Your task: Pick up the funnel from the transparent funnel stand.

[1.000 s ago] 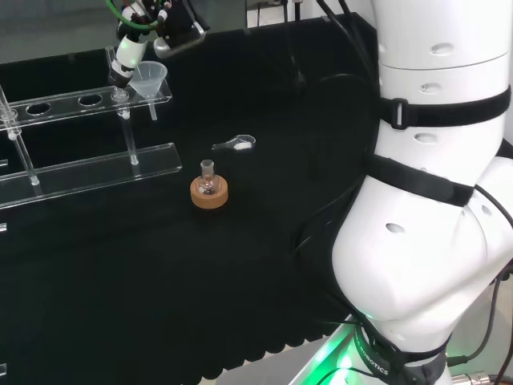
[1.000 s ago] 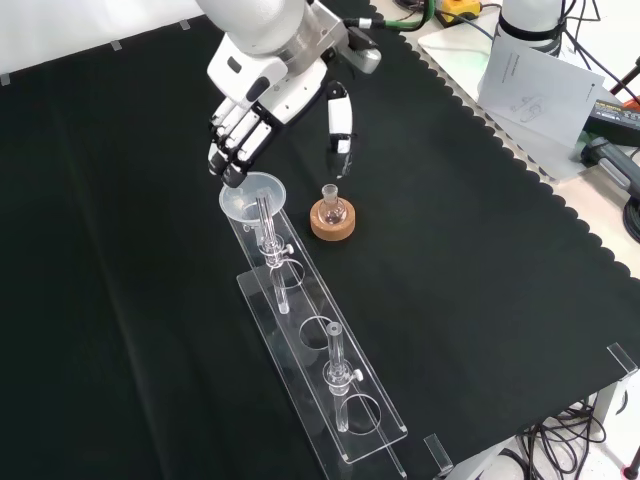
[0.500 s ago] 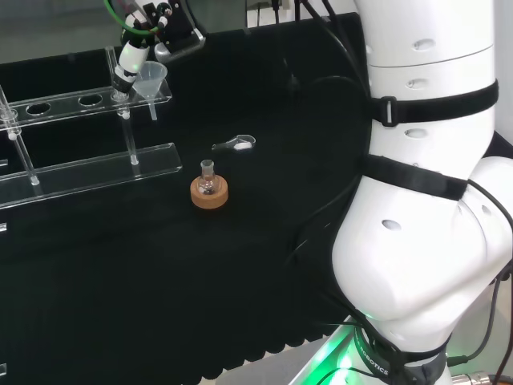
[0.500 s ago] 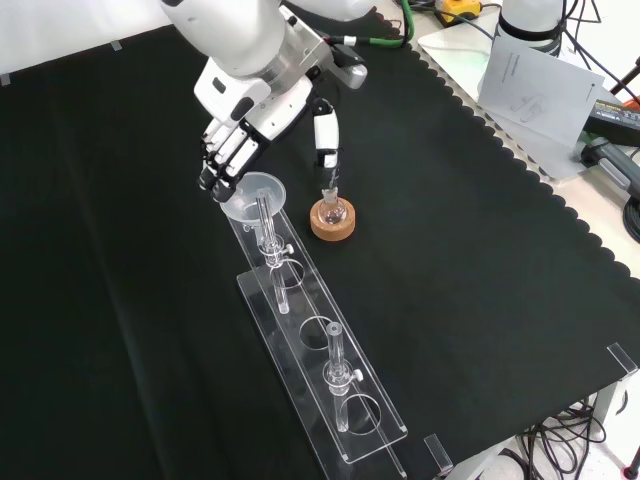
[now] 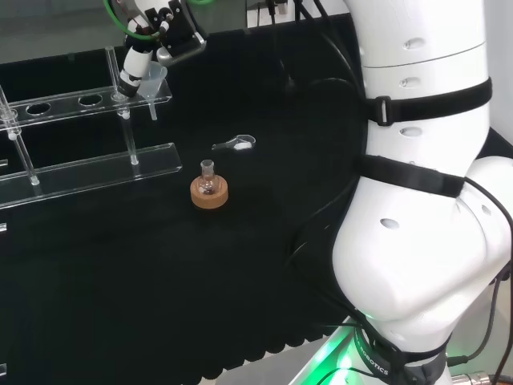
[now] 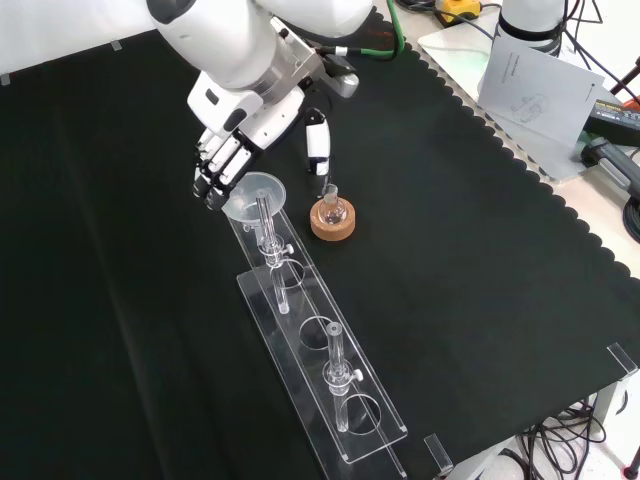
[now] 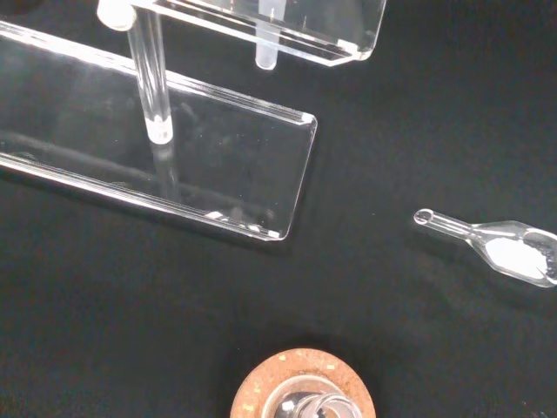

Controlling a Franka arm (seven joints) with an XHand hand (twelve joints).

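Black cloth is covering the tabletop I'm working over. I'm seeing the funnel sitting upright, stem down, in the end hole of the transparent funnel stand. I'm holding the hand spread around the funnel's bowl, fingers on one side, thumb on the other, not yet pinching. Beside the stand, a small flask is standing in a cork ring; its contents I cannot tell.

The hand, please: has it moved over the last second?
Yes. In the front view the hand has shifted left, its fingers now at the funnel's left rim on the fixed stand.
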